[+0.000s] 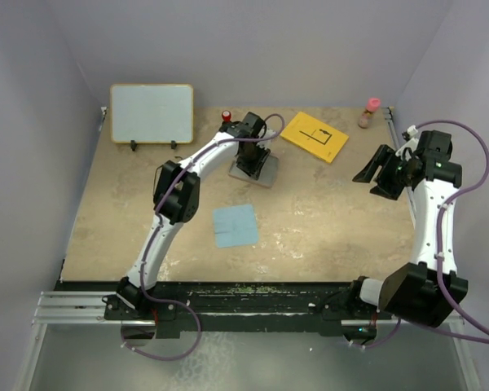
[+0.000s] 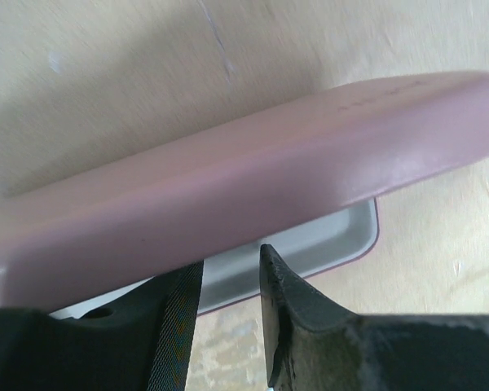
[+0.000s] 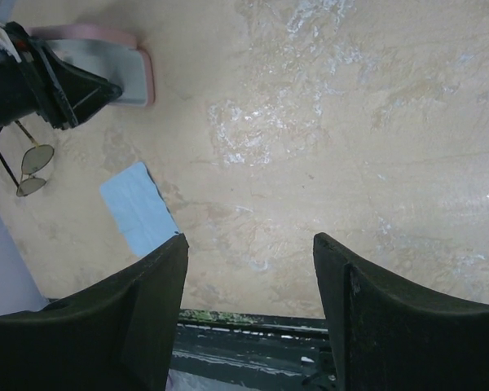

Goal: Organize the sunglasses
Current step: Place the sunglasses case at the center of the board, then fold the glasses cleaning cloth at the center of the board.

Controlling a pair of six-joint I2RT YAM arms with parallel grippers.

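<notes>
Presently my left pincer (image 2: 231,259), narrow, sits at the raised lid (image 2: 244,179) of the pink glasses case (image 2: 310,244); whether it grips, I cannot tell. My right pincer (image 3: 249,237) gapes wide, empty.

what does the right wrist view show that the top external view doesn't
Only the right wrist view: the sunglasses, lying on the table. Only the top external view: the whiteboard, the yellow card and the small pink-capped bottle. Both: the light blue cloth and the open pink case.
</notes>
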